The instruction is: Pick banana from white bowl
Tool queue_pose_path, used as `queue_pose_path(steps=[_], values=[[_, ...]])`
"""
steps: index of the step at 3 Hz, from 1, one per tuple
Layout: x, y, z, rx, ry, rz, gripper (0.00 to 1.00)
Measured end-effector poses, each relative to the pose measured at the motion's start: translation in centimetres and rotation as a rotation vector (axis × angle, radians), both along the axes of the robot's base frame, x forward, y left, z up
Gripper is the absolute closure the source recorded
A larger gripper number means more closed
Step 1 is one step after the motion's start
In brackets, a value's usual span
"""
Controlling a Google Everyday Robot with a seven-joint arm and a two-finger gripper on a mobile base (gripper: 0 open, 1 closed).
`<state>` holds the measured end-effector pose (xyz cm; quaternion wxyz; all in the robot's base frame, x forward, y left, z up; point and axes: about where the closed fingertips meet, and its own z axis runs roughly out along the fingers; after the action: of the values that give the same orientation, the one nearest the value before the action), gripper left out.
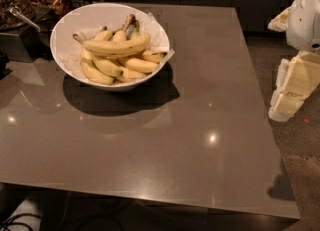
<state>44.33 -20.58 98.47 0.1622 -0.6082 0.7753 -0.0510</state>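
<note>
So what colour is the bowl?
The bowl is white, camera view; gripper at far right.

Cream-white gripper [289, 92] beside the glossy grey-brown table [200, 125]; well to the gripper's left, the yellow banana [117, 46], brownish-stemmed, lies across paler yellow bananas [125, 66] in the plain white bowl [62, 40]
</note>
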Motion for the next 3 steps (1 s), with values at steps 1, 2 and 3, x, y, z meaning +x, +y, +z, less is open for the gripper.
queue_pose_path(steps=[1, 2, 3], values=[[1.7, 2.3, 1.4, -0.037, -0.003, 0.029, 0.00], [3.8, 4.8, 2.3, -0.084, 0.006, 0.088, 0.00], [5.2, 6.6, 2.9, -0.081, -0.005, 0.160, 0.00]])
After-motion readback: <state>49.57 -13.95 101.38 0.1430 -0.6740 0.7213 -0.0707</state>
